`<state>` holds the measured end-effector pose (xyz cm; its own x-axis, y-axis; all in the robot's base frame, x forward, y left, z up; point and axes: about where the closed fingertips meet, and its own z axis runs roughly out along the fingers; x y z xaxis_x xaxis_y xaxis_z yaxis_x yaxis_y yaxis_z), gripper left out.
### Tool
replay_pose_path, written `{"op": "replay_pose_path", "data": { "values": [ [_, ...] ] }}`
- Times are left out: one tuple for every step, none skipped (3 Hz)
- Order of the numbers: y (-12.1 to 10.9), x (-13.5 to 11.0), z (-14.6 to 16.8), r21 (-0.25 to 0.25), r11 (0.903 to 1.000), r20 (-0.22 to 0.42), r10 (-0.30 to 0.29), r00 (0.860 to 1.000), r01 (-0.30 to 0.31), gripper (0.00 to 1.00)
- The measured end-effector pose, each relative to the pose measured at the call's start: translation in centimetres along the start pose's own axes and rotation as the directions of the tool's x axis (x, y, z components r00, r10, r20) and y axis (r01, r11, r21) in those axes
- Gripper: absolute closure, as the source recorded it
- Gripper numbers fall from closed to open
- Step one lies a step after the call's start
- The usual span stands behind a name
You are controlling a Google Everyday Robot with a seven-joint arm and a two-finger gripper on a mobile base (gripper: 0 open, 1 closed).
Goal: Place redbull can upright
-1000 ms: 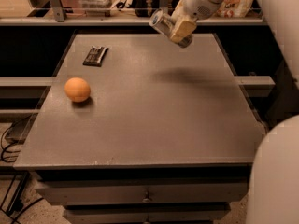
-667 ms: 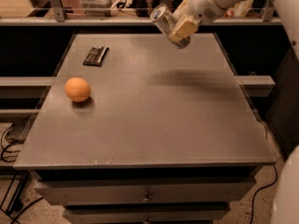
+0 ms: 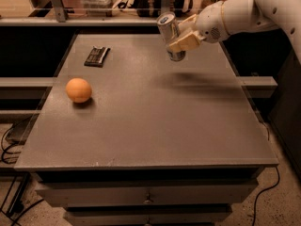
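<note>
The gripper (image 3: 182, 40) is clamped on the can (image 3: 167, 28), up in the air over the far side of the table (image 3: 150, 126). A moment ago the can leaned more. Now it is nearly straight (top up), so it looks ready to go down.

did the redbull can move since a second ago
Yes. The redbull can, gripped in the hand, has dropped lower and tipped nearer upright; its base hangs over the table top, while the dark bar sits where it was.
</note>
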<state>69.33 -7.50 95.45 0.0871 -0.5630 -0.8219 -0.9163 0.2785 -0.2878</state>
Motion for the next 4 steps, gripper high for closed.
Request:
{"op": "replay_pose_path", "data": {
  "values": [
    [0.8, 1.2, 1.0, -0.028, 0.9969, 0.080, 0.075, 0.994, -0.073, 1.00],
    [1.4, 2.6, 2.1, -0.047, 0.9907, 0.112, 0.133, 0.985, -0.128, 1.00],
    [1.8, 3.8, 3.1, -0.066, 0.9833, 0.129, 0.177, 0.976, -0.169, 1.00],
    [2.2, 4.5, 3.8, -0.072, 0.9787, 0.153, 0.201, 0.968, -0.192, 0.81]
  ]
}}
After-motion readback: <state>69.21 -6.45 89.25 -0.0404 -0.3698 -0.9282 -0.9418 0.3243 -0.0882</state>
